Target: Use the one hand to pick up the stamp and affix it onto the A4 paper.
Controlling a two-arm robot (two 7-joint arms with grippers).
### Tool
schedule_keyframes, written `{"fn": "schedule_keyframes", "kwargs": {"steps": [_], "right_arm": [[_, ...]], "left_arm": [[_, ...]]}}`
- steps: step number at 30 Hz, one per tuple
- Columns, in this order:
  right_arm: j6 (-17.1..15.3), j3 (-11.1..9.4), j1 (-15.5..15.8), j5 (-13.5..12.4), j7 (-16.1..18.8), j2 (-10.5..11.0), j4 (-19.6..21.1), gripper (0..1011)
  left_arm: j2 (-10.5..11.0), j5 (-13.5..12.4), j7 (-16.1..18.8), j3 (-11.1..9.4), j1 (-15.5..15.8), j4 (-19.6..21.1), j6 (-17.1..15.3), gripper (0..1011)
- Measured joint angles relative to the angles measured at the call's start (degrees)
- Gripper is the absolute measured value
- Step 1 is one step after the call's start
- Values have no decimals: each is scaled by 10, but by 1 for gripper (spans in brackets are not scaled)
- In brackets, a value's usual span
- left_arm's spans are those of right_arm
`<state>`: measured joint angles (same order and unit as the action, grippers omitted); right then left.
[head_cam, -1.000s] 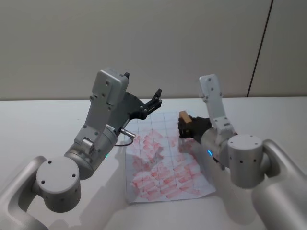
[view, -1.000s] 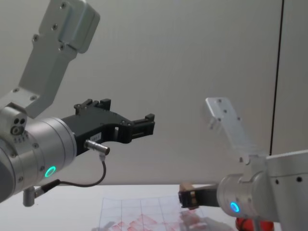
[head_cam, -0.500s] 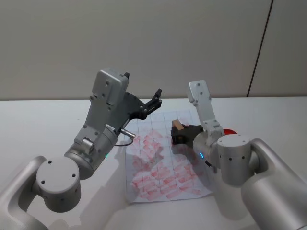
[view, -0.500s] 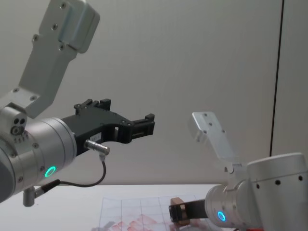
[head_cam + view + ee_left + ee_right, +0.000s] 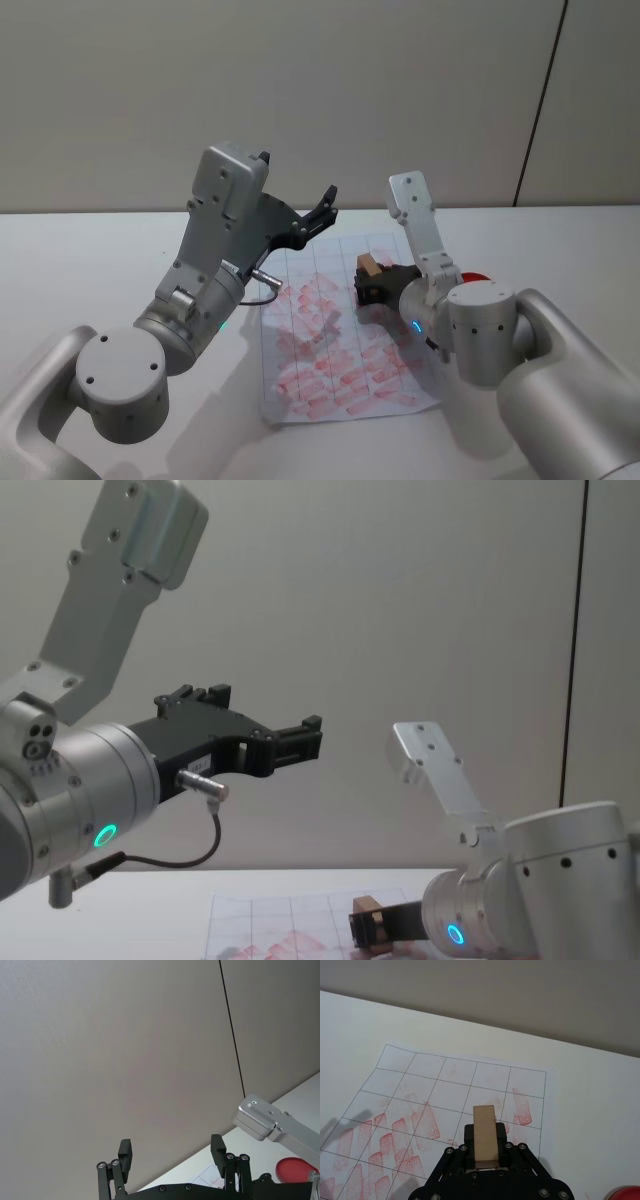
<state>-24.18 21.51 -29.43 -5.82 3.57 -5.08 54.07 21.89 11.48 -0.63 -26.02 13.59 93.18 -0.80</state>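
Over the far right part of the white gridded A4 paper (image 5: pixel 325 345), which is full of red-pink prints, the black two-fingered right gripper (image 5: pixel 367 288) on its silver-grey arm has its jaws clamped on the small tan wooden stamp (image 5: pixel 368 264).

The right wrist view adds detail the head view lacks. The stamp (image 5: pixel 484 1132) sticks out past the fingers (image 5: pixel 469 1141), pinched on its two long sides. It is over a grid cell of the paper (image 5: pixel 445 1085) with prints on either side.

The chest view gives the side-on look: stamp (image 5: pixel 370 907) low, close above the sheet (image 5: pixel 255 920) or down on it. Can't tell if it touches, since the gripper (image 5: pixel 372 938) hides the underside.

The black left gripper (image 5: pixel 322 213) is parked high, above the paper's far left corner. In the left wrist view its fingers (image 5: pixel 125 1152) are spread apart and empty. A grey cable (image 5: pixel 185 860) dangles under it.

The flat round red ink pad (image 5: pixel 481 274) is mostly hidden behind the right arm in the head view. It shows better in the left wrist view (image 5: pixel 295 1170), on the white table (image 5: pixel 80 260) right of the paper.
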Motion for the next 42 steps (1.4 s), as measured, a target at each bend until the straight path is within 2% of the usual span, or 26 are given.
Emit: {"fn": "schedule_keyframes", "kwargs": {"steps": [11,19,28,34,42], "right_arm": [[0,0,0,4,0,-1,-5,220],[6,-1,11,5,0,4,21,221],[21,-10,25,-3,-6,14,90,221],[32,-24,36,-14,-19,26,150,221],[30,-42,47,-27,-36,41,191,221]], "left_arm": [[0,0,0,0,0,0,0,1001],[0,0,0,0,0,0,0,1001],[0,0,0,0,0,0,0,1001],[0,0,0,0,0,0,0,1001],[0,0,0,0,0,0,0,1002]]}}
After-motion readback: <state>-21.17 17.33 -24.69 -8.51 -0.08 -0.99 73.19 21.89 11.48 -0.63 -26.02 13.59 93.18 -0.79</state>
